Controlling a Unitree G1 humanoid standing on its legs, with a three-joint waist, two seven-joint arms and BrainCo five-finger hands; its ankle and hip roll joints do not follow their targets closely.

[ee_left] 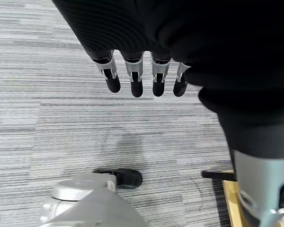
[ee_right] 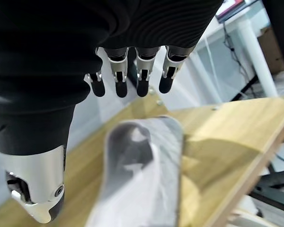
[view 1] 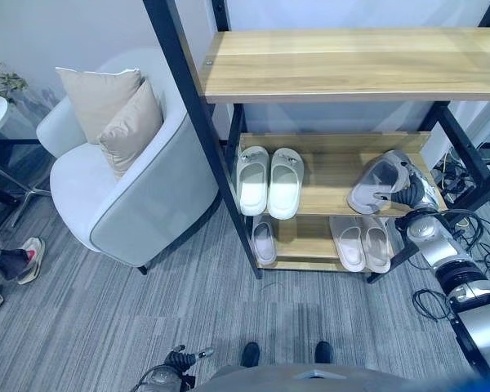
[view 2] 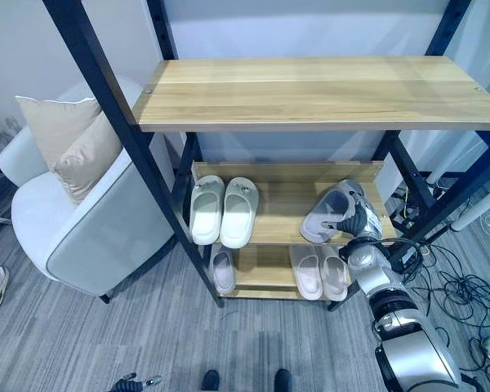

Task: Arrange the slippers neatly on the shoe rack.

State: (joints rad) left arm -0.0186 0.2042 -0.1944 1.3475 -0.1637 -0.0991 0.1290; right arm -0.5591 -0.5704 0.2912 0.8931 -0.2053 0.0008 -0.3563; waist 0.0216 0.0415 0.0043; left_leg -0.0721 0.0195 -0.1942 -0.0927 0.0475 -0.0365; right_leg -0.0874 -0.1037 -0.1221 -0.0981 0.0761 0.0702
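Note:
The shoe rack [view 1: 335,200] has a wooden top board, a middle shelf and a bottom shelf. A pale pair of slippers [view 1: 268,180] sits side by side at the left of the middle shelf. A grey slipper [view 1: 380,181] lies askew at that shelf's right end. My right hand [view 1: 410,198] is just to the right of it, open, with straight fingers [ee_right: 141,78] held over the slipper [ee_right: 142,179]. On the bottom shelf are a single grey slipper [view 1: 264,242] at the left and a beige pair [view 1: 361,242] at the right. My left hand [ee_left: 135,78] hangs open low over the carpet.
A white armchair [view 1: 122,196] with two beige cushions stands close to the rack's left post. A person's shoe [view 1: 28,257] rests on the carpet at the far left. Loose cables [view 2: 465,290] lie on the floor right of the rack.

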